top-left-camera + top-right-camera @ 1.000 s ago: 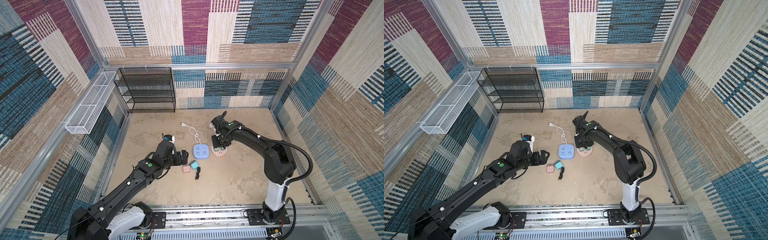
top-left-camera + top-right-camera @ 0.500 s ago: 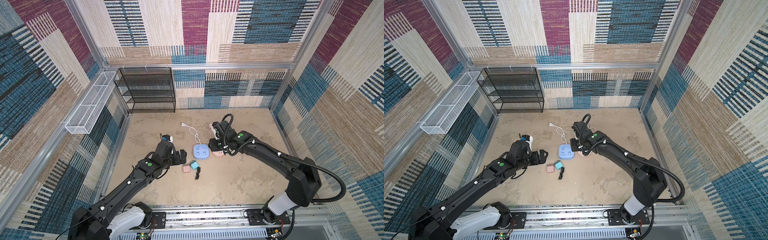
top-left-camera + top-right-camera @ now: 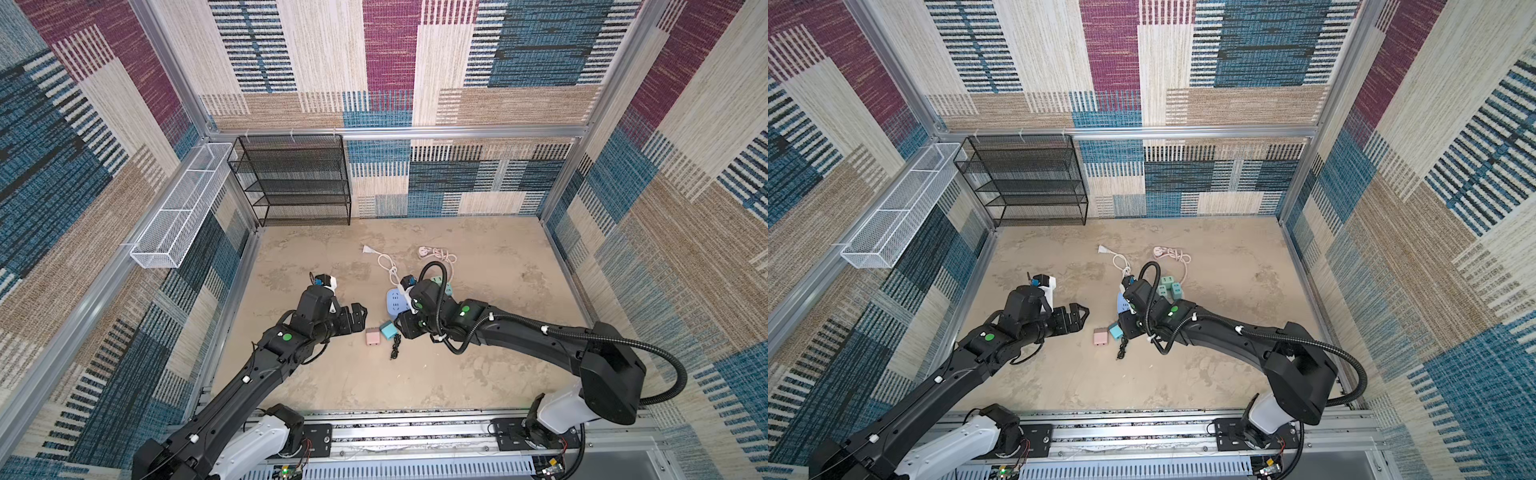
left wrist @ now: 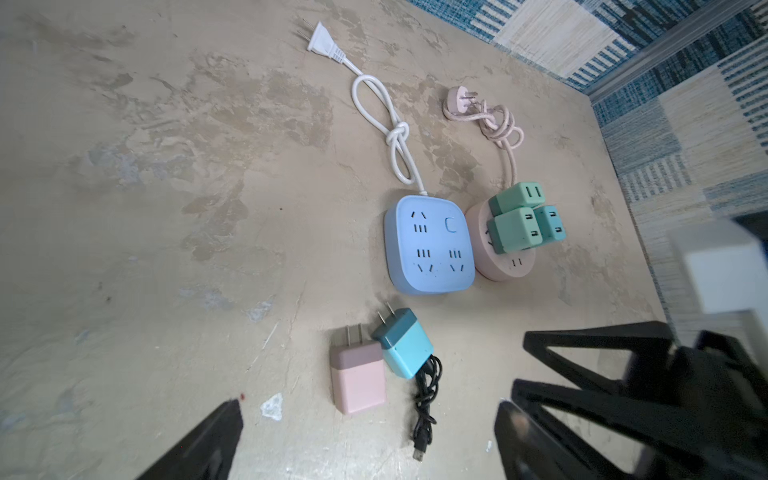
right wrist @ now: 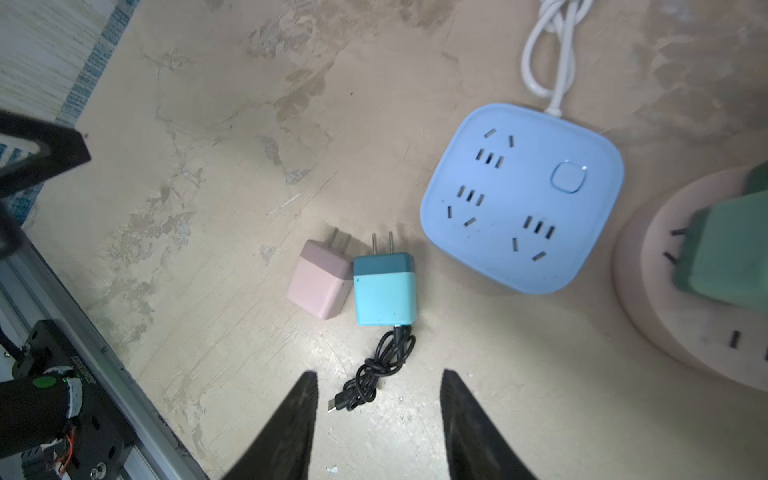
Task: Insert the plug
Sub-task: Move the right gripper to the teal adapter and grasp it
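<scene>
- In a top view, my left gripper (image 3: pixel 356 318) hangs over the floor (image 5: pixel 208 166), left of the plugs. Its jaws are spread wide and hold nothing.
- My right gripper (image 5: pixel 378 415) hovers low behind the blue plug's cable. Its fingers stand partly apart, with nothing gripped between them.
- The blue plug (image 5: pixel 384 291) lies flat on the floor, in no socket. Its two prongs point past the left side of the blue socket.
- A pink plug (image 5: pixel 320 278) lies beside the blue plug, touching its side. Its prongs point roughly the same way.
- A black cable (image 5: pixel 374 370) runs from the blue plug's back end in a loose tangle. Its free end lies near my right fingertips.
- The blue socket (image 5: pixel 523 199) is square and sits with its outlets facing up. It is near the plugs' prongs but apart from them.
- A knotted white cord (image 4: pixel 390 124) runs away from the blue socket across the floor.
- A round pink socket (image 4: pixel 505 266) sits just beside the blue one, with three green adapters (image 4: pixel 515 232) plugged into its top.
</scene>
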Available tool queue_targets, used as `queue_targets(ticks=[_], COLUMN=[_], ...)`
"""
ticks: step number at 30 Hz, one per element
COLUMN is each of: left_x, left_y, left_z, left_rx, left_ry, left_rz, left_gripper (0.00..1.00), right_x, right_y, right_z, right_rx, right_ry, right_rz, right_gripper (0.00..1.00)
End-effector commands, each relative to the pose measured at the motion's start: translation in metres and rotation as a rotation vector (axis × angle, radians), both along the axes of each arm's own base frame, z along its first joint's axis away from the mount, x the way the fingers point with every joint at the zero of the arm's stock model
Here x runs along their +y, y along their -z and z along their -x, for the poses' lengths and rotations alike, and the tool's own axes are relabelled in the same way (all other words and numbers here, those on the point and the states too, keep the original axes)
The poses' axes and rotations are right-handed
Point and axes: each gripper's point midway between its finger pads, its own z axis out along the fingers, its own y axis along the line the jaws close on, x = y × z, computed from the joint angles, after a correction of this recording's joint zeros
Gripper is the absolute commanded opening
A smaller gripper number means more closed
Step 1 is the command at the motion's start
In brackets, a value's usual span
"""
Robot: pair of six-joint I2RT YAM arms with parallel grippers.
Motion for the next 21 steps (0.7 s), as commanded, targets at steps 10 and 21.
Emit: queue_targets(ticks=[10,21], left_x=[-0.014,-0.014], left_y=[0.004,0.004], left_z=[0.0,-0.003], left_rx=[0.056,0.071], left_ry=[0.041,0.015], left_rz=[0.104,0.192], left_gripper=[1.0,1.0], right_x=[0.012,0.03], right_y=[0.04,0.054], right_z=[0.004,-0.007], right_rx=[0.003,0.006], right_ry=[-0.089,-0.123], right_rz=[0.066,0.08], right_gripper=[0.6,0.58])
